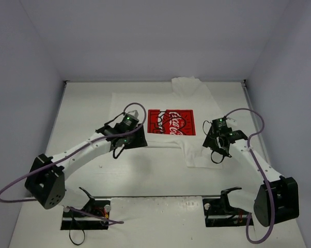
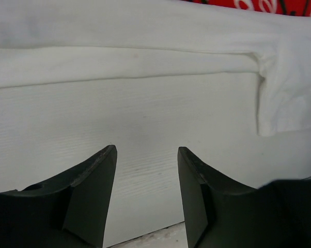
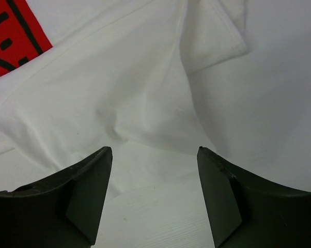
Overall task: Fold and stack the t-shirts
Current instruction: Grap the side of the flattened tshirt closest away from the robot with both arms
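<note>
While left claw [image 2: 146, 152] and right claw [image 3: 154, 152] stand spread, empty, flanking the red print [image 1: 171, 122], the t-shirt [image 3: 135, 93] looks soft, limp; pinch its hem.

Top view looks down on the whole table [image 1: 86, 113]; both wrist views sit close over the shared t-shirt [image 1: 168, 140].
</note>
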Action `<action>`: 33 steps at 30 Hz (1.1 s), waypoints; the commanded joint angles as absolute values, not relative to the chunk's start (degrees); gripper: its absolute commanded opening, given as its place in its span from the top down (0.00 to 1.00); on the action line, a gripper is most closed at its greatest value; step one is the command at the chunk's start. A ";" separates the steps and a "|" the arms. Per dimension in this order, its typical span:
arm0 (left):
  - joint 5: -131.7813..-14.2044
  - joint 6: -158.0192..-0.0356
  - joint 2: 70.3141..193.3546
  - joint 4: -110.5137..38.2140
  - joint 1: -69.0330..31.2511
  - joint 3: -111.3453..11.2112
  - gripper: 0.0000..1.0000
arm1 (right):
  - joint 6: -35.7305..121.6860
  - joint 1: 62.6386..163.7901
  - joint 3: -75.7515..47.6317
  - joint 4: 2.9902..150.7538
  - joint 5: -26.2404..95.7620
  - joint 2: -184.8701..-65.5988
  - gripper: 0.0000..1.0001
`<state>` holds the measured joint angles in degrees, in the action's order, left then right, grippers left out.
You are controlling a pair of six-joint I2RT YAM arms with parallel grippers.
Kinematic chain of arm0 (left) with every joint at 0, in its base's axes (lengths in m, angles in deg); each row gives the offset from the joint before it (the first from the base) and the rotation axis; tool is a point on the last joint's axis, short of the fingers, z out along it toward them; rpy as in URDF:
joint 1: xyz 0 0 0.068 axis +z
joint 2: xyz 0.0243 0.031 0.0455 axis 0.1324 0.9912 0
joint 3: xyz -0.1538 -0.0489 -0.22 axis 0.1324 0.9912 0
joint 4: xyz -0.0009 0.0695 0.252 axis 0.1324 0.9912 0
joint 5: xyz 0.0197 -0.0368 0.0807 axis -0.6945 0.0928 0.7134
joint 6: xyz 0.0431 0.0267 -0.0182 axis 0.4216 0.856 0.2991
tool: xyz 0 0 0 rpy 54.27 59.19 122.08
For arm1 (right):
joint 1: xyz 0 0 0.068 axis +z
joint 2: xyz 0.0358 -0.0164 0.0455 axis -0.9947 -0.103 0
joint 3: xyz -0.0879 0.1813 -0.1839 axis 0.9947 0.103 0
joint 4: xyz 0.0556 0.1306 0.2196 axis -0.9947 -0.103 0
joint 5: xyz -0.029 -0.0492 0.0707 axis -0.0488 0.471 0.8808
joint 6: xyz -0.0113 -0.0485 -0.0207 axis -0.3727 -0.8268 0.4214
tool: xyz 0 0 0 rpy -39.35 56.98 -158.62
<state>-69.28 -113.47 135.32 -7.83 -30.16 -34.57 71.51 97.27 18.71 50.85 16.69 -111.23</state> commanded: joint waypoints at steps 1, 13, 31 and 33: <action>-63.57 -120.85 144.62 -16.20 -38.90 -42.80 0.54 | 75.10 94.90 19.41 48.82 11.30 -110.23 0.31; -65.70 -127.74 162.65 -26.42 -49.51 -51.10 0.54 | 77.99 86.91 23.64 47.93 16.97 -107.41 0.16; -62.22 -132.59 170.41 -31.23 -55.57 -55.03 0.54 | 80.65 86.72 26.82 50.06 18.90 -110.04 0.27; -62.15 -133.36 170.48 -30.21 -56.08 -54.84 0.57 | 81.27 86.72 27.41 50.77 19.82 -110.51 0.28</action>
<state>-63.23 -131.37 170.99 -30.26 -55.11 -53.36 79.52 87.11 26.82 49.67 19.09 -109.62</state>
